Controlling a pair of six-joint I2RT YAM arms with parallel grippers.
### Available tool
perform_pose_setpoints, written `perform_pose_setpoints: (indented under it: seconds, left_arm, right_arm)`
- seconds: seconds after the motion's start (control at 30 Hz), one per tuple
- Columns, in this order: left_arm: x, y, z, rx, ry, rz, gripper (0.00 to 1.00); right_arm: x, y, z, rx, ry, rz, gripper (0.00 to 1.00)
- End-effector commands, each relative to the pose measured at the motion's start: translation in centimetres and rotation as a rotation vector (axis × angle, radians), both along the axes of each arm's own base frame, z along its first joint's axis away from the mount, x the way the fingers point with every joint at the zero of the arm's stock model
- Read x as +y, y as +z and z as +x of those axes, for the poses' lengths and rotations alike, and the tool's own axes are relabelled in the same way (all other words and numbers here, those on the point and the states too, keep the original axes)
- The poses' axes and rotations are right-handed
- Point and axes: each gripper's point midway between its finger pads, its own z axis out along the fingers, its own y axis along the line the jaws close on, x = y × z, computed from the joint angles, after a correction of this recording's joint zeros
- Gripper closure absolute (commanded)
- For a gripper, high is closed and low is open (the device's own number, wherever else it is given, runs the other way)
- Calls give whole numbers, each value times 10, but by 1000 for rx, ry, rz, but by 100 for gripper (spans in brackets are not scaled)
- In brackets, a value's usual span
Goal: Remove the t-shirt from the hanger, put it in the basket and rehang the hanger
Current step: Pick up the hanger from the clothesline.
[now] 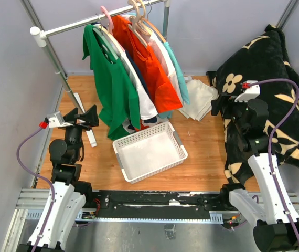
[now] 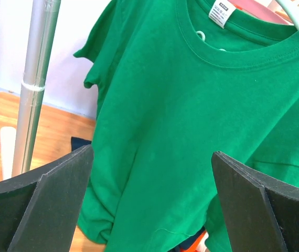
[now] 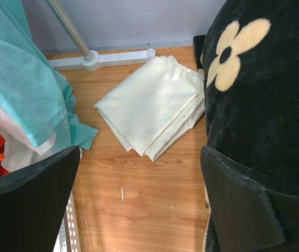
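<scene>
The green t-shirt (image 1: pixel 115 89) was hung on a hanger (image 2: pixel 296 18) at the rail's (image 1: pixel 86 22) left end, toward 11 o'clock over the bench (image 1: pixel 202 168). The left pincer (image 2: pixel 152 152) was held wide open, facing it. The right pincer (image 3: pixel 140 152) was spread open at 3 o'clock, nothing gripped.

Plain pale grey walls (image 1: pixel 217 31) box the place in on three sides, and the light's pretty flat and even. The worktop (image 1: pixel 202 168) is warm wood-grain. A metal clothes rack (image 1: pixel 65 26) runs from 10 to 12 o'clock, white foot on the wood. There's a black blanket (image 1: pixel 275 79) with cream flowers heaped at 3 o'clock, a folded cream cloth (image 1: pixel 199 97) at 1, and a white plastic basket (image 1: pixel 149 155) dead centre.
</scene>
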Motion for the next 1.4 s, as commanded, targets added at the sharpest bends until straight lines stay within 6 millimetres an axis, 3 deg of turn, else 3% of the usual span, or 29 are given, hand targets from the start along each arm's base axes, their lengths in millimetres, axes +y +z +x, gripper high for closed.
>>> perform_pose_setpoints:
  seconds: [0.0,0.2,0.5,0.63,0.8,0.9,1.03,1.17,1.37]
  left_arm:
    - [2,21,-8,-78,0,-6,0]
    - [-5,30,-16,-125,-37,19,0]
    - [-10,55,-15,-125,-64,9,0]
    - [-7,67,-9,-123,-48,11,0]
    - [1,86,-13,-130,-4,0,0]
    - [1,79,-15,-72,-8,-3,0]
    - [-11,64,-26,-50,-84,-39,0]
    - [-22,60,-26,32,-143,-24,0]
    - [-44,63,-26,94,-265,-11,0]
  right_arm:
    - [-3,18,1,-38,-19,-3,2]
    - [3,21,3,-58,20,-6,2]
    - [28,46,21,-97,135,65,2]
    - [28,57,33,-143,133,53,2]
    - [18,89,45,-166,97,-30,1]
    - [14,94,38,-122,100,-82,2]
    - [20,96,15,-169,139,-78,1]
    - [20,114,-5,-216,147,-58,1]
    - [41,131,-18,-220,263,-21,1]
